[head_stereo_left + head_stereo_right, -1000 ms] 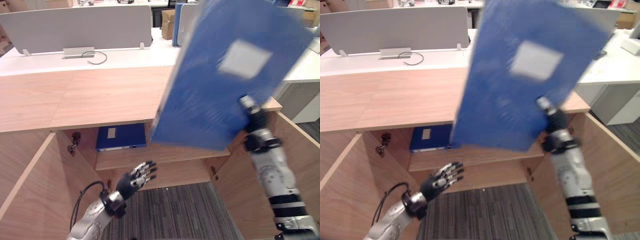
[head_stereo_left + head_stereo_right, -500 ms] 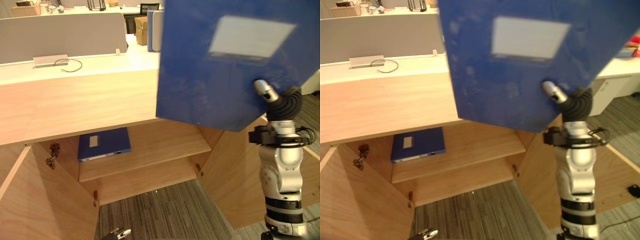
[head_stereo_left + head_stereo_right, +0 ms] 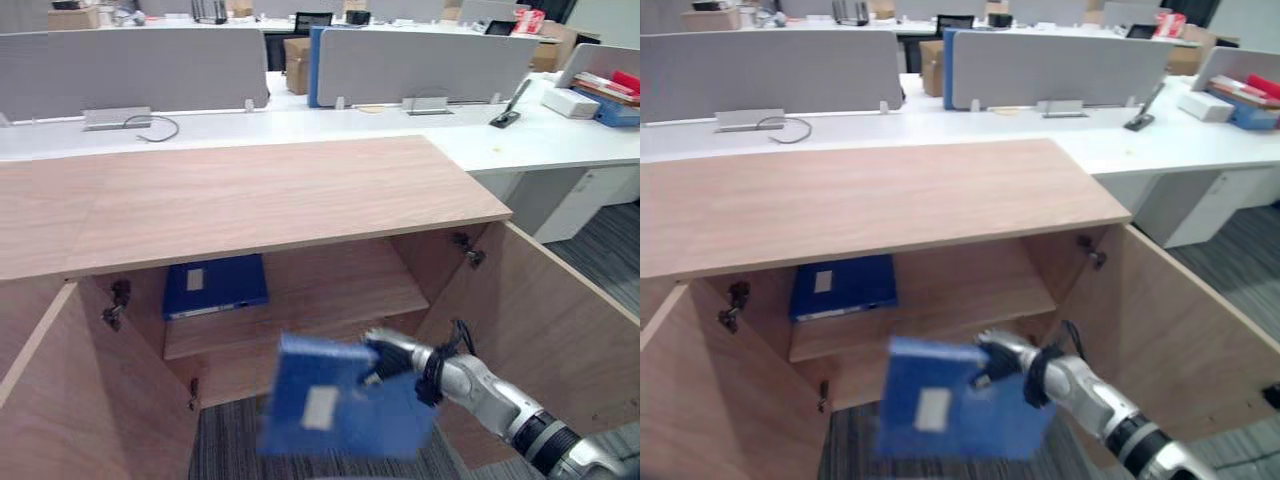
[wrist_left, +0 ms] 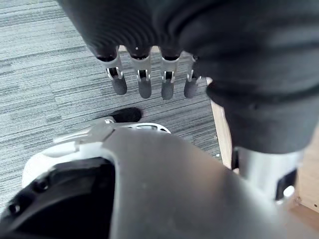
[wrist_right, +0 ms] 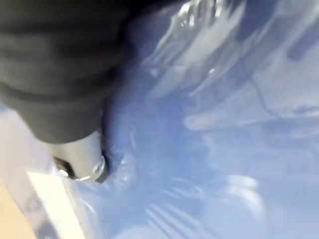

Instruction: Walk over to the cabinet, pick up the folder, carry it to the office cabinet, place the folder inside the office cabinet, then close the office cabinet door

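Now the right hand [image 3: 387,352] grips the folder [image 3: 320,412] by its upper right corner, low centre frame; left hand [image 4: 145,82] hangs slack.

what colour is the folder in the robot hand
The folder is blue with a pale label, clearest in the left eye view.
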